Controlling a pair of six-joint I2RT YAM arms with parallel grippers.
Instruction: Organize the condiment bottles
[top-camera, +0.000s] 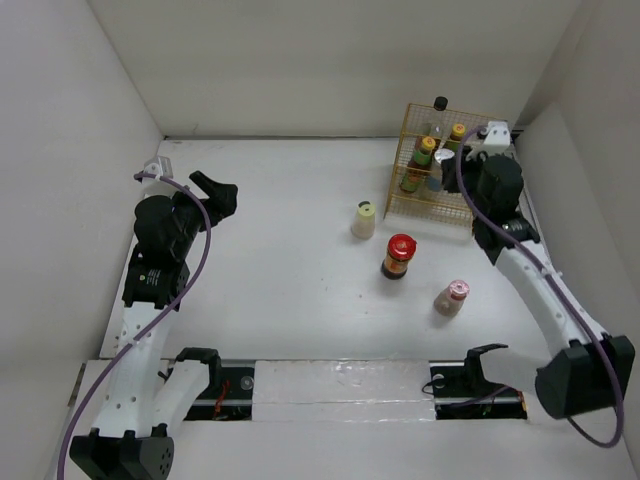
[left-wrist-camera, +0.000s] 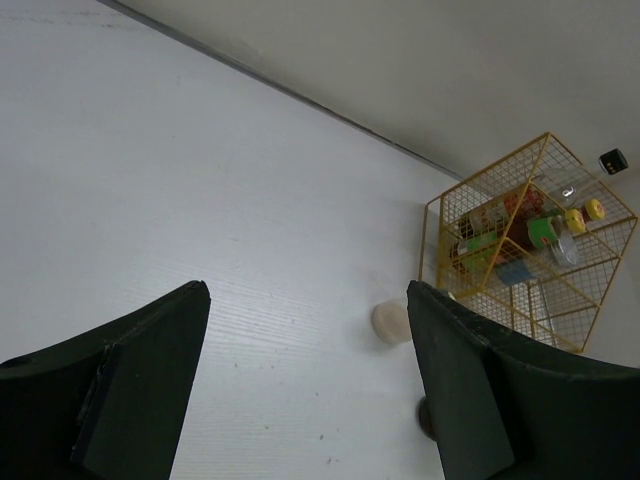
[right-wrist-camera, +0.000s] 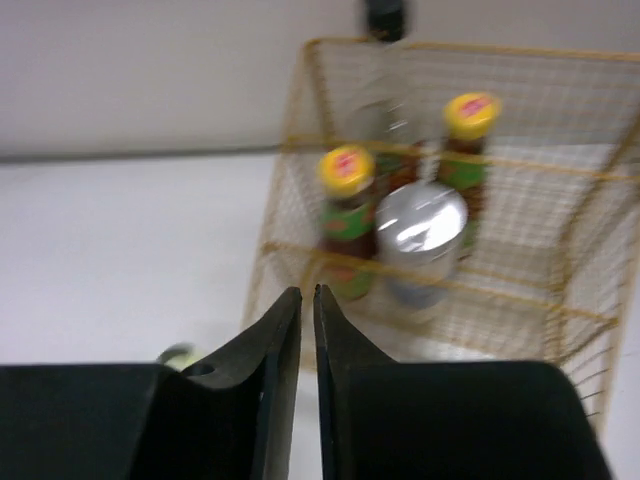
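1. Our right claw (right-wrist-camera: 307, 330) hangs just in front of the yellow wire rack (top-camera: 450, 207). It is pinched almost shut and has nothing in it. If it goes forward like this, we think it could bump the wires and shove the rack.
2. Inside the rack stand a yellow-capped bottle (top-camera: 426, 148), a second yellow-capped bottle (top-camera: 457, 132) and the silver-capped bottle (top-camera: 444, 158), all close together. A knock to one could tip the others.
3. The black-capped bottle (top-camera: 440, 103) is at the back of the rack. We cannot tell if it is inside or just behind. A shove to the rack could topple it.
4. Three bottles wait on the desk (top-camera: 280, 250) in front of the rack. The cream bottle (top-camera: 364, 220) is nearest to the rack. The red-lidded bottle (top-camera: 399, 257) is farther out, and the pink-capped bottle (top-camera: 452, 298) is farthest. They look small and easy to tip, so a crooked grab or a swinging arm could knock one over.
5. Our left claw (left-wrist-camera: 308, 320) is wide open and holds nothing. It is far off to the left of the rack, so we see no danger there.
6. The desk is white and smooth. We think a tipped bottle could roll on it.
7. White walls (top-camera: 300, 60) stand behind the rack and at its right side. That leaves our right arm little room by the rack.
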